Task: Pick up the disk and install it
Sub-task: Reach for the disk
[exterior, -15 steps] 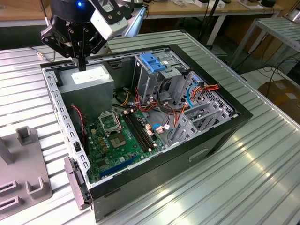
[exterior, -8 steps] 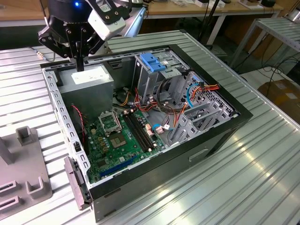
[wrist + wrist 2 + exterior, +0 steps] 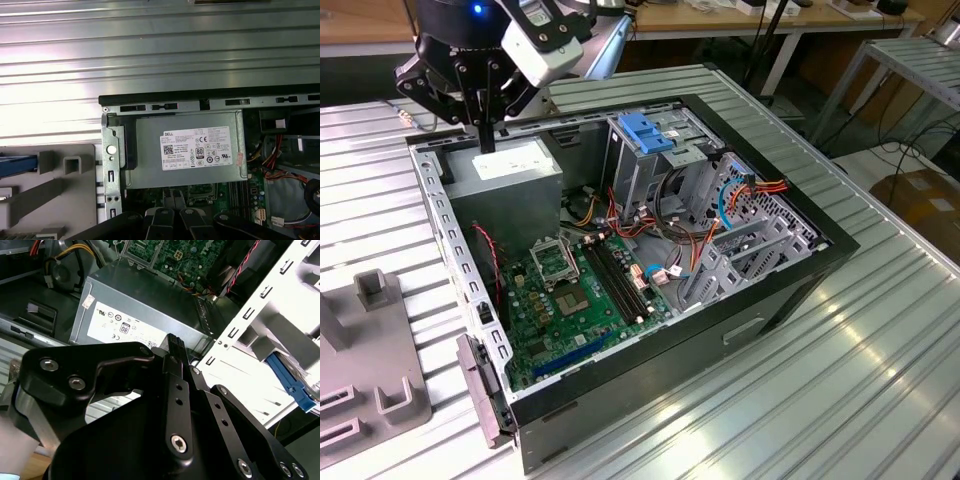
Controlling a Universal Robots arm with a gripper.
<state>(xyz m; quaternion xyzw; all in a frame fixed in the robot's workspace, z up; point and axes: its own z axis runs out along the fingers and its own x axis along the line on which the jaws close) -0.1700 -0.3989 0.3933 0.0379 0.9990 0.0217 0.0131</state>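
Blue rail of what I'm taking for the disk [image 3: 17,166] is sitting in the grey fixture [image 3: 75,200] just outside the computer case [image 3: 800,215], in the first wrist view; the rest is cropped off. I'm hovering the gripper [image 3: 486,140] at upper left of the exterior view, over the power supply [image 3: 510,175], fingers pinched together, carrying nothing. I'm judging the disk stiff, dense and shock-sensitive, with slick flat faces, so the long sides by the rails are looking like the place to grip. Room is looking tight: fixture posts are crowding the disk, the silver case wall [image 3: 445,215] is standing between fixture and interior, and the drive cage [image 3: 645,135] plus cables [image 3: 760,188] are filling upper centre. Ribbed table [image 3: 840,380] is lying open at lower right.
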